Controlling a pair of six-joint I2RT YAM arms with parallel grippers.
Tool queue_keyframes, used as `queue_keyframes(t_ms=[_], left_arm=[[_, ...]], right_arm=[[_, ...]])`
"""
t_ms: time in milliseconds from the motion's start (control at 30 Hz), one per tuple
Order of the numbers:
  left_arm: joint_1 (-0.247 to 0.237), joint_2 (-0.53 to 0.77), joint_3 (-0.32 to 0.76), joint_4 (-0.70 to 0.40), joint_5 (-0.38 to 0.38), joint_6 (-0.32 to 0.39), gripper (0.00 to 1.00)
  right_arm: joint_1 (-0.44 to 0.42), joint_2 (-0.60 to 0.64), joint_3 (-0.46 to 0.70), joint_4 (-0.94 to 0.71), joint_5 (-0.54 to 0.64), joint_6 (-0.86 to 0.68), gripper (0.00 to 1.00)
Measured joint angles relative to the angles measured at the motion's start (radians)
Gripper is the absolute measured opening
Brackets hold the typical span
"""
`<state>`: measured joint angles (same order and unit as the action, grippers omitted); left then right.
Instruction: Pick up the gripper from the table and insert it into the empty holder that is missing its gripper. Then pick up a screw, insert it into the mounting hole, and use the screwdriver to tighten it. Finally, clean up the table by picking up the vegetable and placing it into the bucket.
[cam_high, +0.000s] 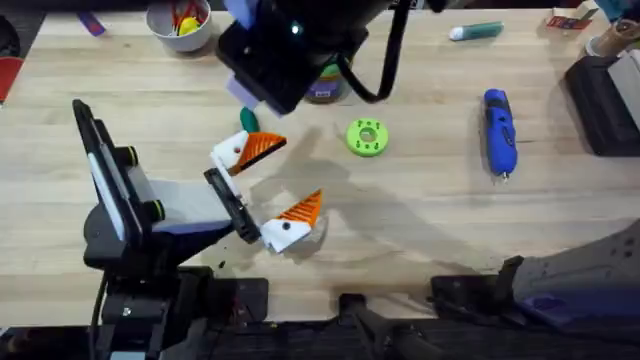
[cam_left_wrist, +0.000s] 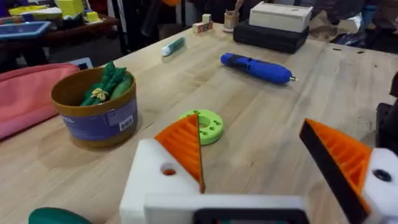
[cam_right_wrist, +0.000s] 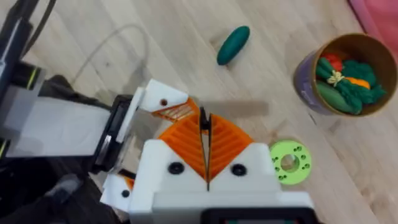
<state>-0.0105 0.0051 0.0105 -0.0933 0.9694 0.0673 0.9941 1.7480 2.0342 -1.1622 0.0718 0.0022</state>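
Observation:
My left gripper (cam_high: 280, 180) (cam_left_wrist: 252, 124) rests open over the table's middle, both white fingers carrying orange ribbed pads. The mounting hole (cam_left_wrist: 168, 170) (cam_right_wrist: 163, 102) sits in one finger's white mount. My right arm (cam_high: 285, 50) hangs high above it. Its gripper (cam_right_wrist: 204, 118) is shut, with a thin dark sliver between the tips that I cannot identify. The vegetable (cam_right_wrist: 233, 45) (cam_high: 247, 118) lies on the wood beside the left finger. The bucket (cam_left_wrist: 96, 106) (cam_right_wrist: 345, 71) holds toy vegetables. Farther right lies the blue screwdriver (cam_high: 499, 130) (cam_left_wrist: 255, 67).
A round green disc (cam_high: 367, 137) (cam_left_wrist: 202, 126) lies between the left gripper and the screwdriver. A teal marker (cam_high: 477, 31) and a white bowl (cam_high: 180, 20) sit at the back. A black box (cam_high: 605, 100) stands at the right edge, a pink pouch (cam_left_wrist: 25, 93) beside the bucket.

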Motion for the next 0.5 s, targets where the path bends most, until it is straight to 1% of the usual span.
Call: queue_keyframes(t_ms=[367, 500], left_arm=[[0.000, 0.000, 0.000, 0.000, 0.000, 0.000, 0.985], [0.000, 0.000, 0.000, 0.000, 0.000, 0.000, 0.985]], right_arm=[[0.065, 0.026, 0.013, -0.060, -0.014, -0.052, 0.005], [0.083, 0.057, 0.043, -0.098, -0.014, -0.068, 0.005]])
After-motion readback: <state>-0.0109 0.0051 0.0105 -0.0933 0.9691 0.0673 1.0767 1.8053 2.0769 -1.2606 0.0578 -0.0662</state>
